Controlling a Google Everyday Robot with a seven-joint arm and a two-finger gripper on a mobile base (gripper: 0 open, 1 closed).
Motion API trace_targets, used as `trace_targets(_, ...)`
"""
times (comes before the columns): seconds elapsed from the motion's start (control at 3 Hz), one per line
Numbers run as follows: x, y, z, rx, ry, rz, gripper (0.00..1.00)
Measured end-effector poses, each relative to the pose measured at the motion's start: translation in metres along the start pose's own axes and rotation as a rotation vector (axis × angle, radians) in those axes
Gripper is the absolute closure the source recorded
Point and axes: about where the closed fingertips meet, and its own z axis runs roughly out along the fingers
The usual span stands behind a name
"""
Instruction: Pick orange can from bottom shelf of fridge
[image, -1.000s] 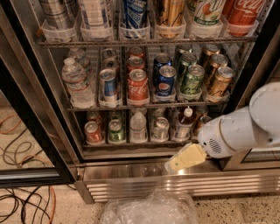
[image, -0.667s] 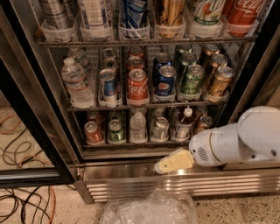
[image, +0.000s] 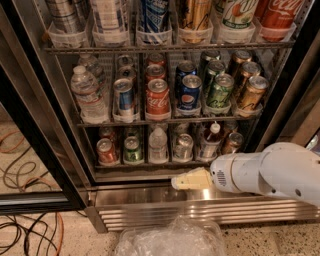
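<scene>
cream-coloured gripper (image: 192, 179) on the end of a white rounded arm (image: 272, 172), coming in from the right and pointing left. it hangs in front of the steel sill of the fridge (image: 135, 196), a stainless drinks cooler with black-framed glass doors, just below the bottom shelf (image: 170, 164), a thin wire rack with clear plastic lanes. cannot tell if the gripper is open or closed. nothing is in its grasp.

orange can (image: 232, 142): small, coppery-orange metal, silver top. it stands upright in the rightmost lane of the bottom shelf, above and right of the gripper, apart from it. its label is not readable.

same shelf, left to right: red can (image: 106, 151), green can (image: 132, 149), clear water bottle (image: 158, 145), silver can (image: 183, 146), white-capped bottle (image: 212, 140), then the orange can.

rack above: clear water bottles (image: 87, 95), a blue, silver and red can (image: 124, 98), a red can reading "coca-cola" (image: 157, 98), a blue pepsi can (image: 190, 93), a green can (image: 219, 91), bronze cans (image: 251, 92).

top rack: tall cans in clear plastic trays (image: 155, 36); the red one at far right (image: 275, 14) carries coca-cola script.

ribbed steel base grille (image: 200, 212) under the sill. crumpled clear plastic (image: 170, 239) in the foreground. black and orange cables (image: 25, 235) on the speckled floor at left.
</scene>
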Motion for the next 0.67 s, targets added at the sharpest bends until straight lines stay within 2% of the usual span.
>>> trace_targets(0.33,0.000,0.000,0.000,0.000,-0.001,0.000,0.00)
trace_targets(0.67,0.011,-0.007,0.015,0.031,0.008,0.040,0.00)
